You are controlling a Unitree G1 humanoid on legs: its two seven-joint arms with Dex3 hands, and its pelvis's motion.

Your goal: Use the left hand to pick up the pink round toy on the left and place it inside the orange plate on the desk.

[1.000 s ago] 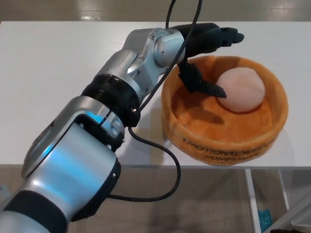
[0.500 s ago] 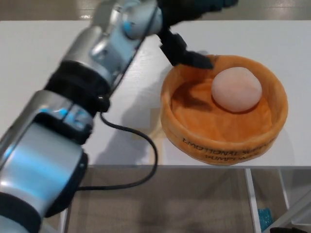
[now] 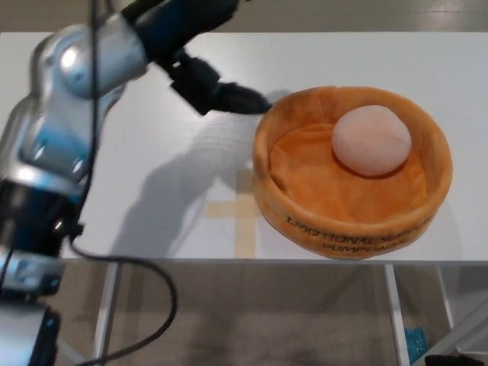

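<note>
Head view of the white tabletop [image 3: 152,152]. The pink round toy [image 3: 371,140] lies inside the orange plate [image 3: 347,229], a soft, high-walled round dish, resting on its floor toward the far right side and close to the wall. The plate stands on the right part of the tabletop, near the front edge, with dark lettering on its near outer wall. The left hand [image 3: 202,72] is empty, its black fingers [image 3: 232,97] spread apart; one fingertip points toward the plate's left rim and lies just beside it, outside the dish and clear of the toy. The silver left arm [image 3: 57,122] enters from the left, with a black cable [image 3: 145,305] hanging from it below the table edge. A tan tape cross [image 3: 240,210] marks the tabletop just left of the plate, and the arm's shadow falls over it. Of the right hand, only a black fingertip appears, at the bottom right corner.
</note>
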